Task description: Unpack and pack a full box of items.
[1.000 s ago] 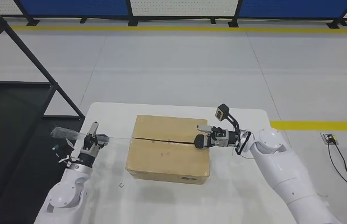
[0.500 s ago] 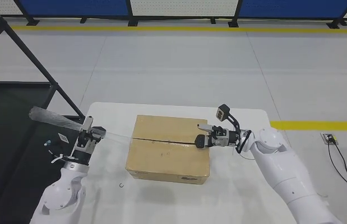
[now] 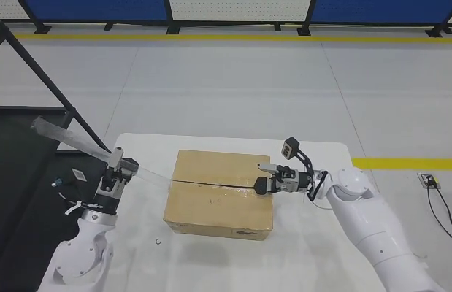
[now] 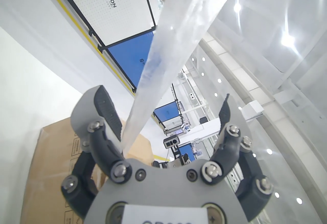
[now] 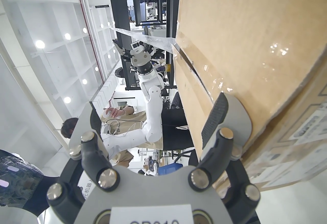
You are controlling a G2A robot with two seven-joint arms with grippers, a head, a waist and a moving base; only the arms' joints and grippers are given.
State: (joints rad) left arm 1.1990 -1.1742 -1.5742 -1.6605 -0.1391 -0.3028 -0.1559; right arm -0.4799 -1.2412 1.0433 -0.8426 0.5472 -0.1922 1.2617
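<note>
A closed brown cardboard box (image 3: 218, 197) sat in the middle of a white tabletop (image 3: 306, 248), seen from above. A seam ran along the box's top from end to end. In the right wrist view a thin dark gap showed between the flaps, with shiny patches on the card beside it.

A long strip of clear plastic tape (image 3: 72, 140) met the box at the left end of that seam. It ran outward past the left hand (image 3: 123, 162) and rose away from the box, beyond the tabletop's edge.

The left hand hung just off the box's left end, apart from the box. In its own wrist view the left hand (image 4: 163, 96) had its fingers spread wide. The tape (image 4: 178, 31) lay against the dark pad of one finger (image 4: 106, 107) and stood clear of the other.

The right hand (image 3: 261, 186) was at the box's right end, over the seam. In its own wrist view the right hand (image 5: 155, 105) also had its fingers apart, gripping nothing. One finger pad (image 5: 214, 117) lay at the box's upper edge, though contact could not be told. The other finger hung off the box in open air.

A small dark curled thing (image 3: 158, 242) lay on the tabletop near the box's front left corner. A black metal frame (image 3: 43, 80) stood well to the left of the box.
</note>
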